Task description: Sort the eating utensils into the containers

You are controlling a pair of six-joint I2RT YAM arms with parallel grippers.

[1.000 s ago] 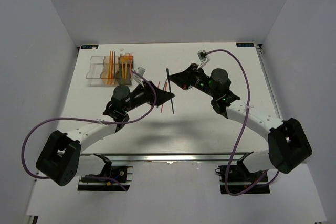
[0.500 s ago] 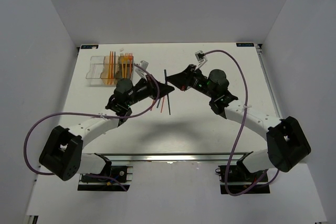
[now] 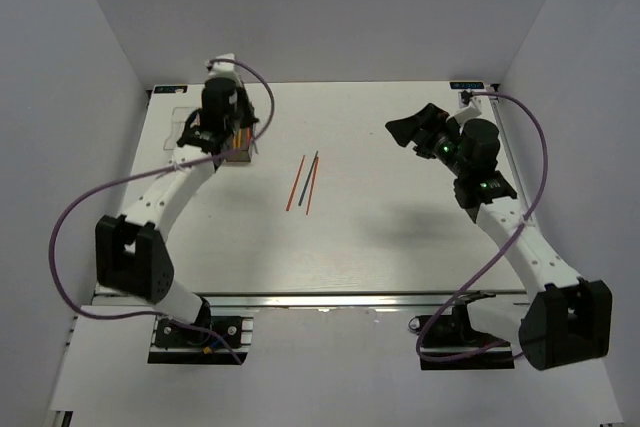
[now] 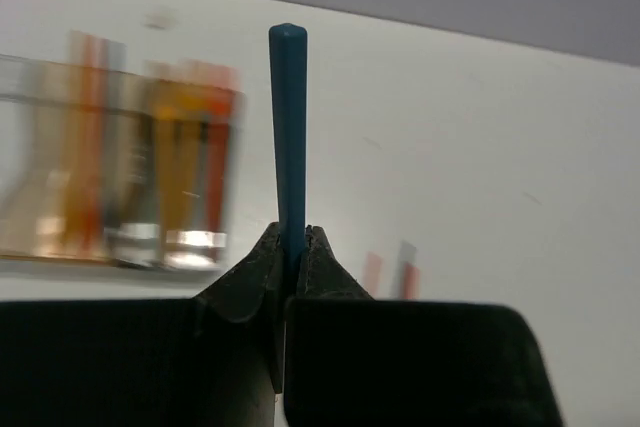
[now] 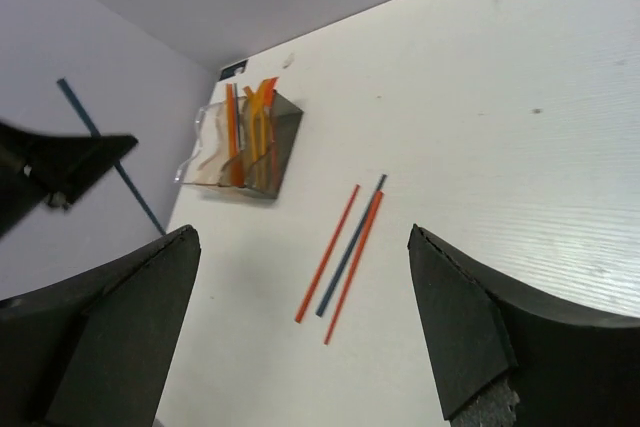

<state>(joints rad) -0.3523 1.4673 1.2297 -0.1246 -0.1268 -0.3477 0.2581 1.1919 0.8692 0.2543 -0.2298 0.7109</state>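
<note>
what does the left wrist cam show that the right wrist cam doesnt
Only the left wrist view: the left gripper up close, jaws shut on the dark blue stick. Only the right wrist view: the right gripper, open and empty, and three loose sticks seen clearly on the table, two red, one dark blue. Both: the containers holding orange utensils, and that held stick, which the right wrist view sees from afar.

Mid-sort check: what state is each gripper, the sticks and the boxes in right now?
left gripper: shut on the dark blue stick, up near the containers.
dark blue stick: held near its middle, not in a box.
right gripper: open, holding nothing.
three loose sticks: lying flat side by side on the table, unsorted.
containers: upright.
orange utensils: standing in the containers.
</note>
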